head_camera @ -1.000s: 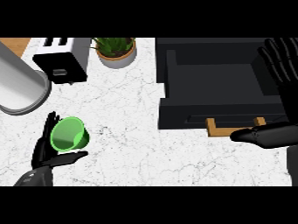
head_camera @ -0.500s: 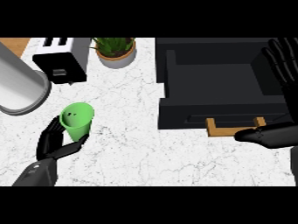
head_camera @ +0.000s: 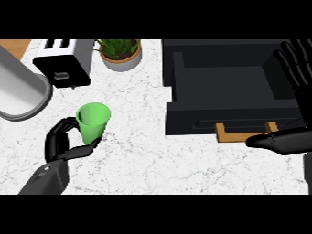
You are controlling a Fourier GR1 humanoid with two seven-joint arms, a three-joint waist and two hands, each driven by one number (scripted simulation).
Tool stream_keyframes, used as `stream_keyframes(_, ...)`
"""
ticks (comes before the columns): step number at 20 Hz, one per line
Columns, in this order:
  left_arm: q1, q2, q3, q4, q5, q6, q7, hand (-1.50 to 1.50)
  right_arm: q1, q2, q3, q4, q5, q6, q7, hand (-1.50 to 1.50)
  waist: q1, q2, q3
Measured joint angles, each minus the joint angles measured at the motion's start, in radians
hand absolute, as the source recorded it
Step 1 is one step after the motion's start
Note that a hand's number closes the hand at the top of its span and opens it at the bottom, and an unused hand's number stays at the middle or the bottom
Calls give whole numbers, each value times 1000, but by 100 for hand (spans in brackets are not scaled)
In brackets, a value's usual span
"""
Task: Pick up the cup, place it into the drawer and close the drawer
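A green cup (head_camera: 92, 122) is held in my left hand (head_camera: 62, 145) at the lower left of the marble counter, roughly upright with its open mouth facing up. The hand's fingers and thumb curl round the cup's lower half. The black drawer (head_camera: 233, 87) stands pulled open at the right, its inside bare, with a wooden handle (head_camera: 247, 132) on its front. My right hand (head_camera: 305, 77) rests open at the right edge, fingers up, over the drawer's right side.
A large grey cylinder (head_camera: 13, 87) stands at the left edge. A toaster (head_camera: 63, 61) and a potted plant (head_camera: 120, 54) stand at the back of the counter (head_camera: 151, 160).
The left hand has lifted the cup and carried it a little towards the right and back. The right hand has stayed where it was.
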Motion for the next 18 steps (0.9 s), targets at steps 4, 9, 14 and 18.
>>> stream_keyframes(4,-31,-20,10,-23,18,-30,-4,150,-10,-8,-9,6,-5,0,9,-150,3,-1,0)
stream_keyframes(9,-90,-42,-32,-85,10,-91,30,150,5,-14,-19,14,-3,8,-6,-150,12,-8,2)
stream_keyframes(14,-175,-81,-88,-195,0,-112,101,150,26,-5,-4,7,22,-2,-10,-150,26,-15,4)
stream_keyframes(18,-236,-120,-136,-312,-1,-116,209,150,45,-17,-29,3,4,11,-16,-150,33,-19,5)
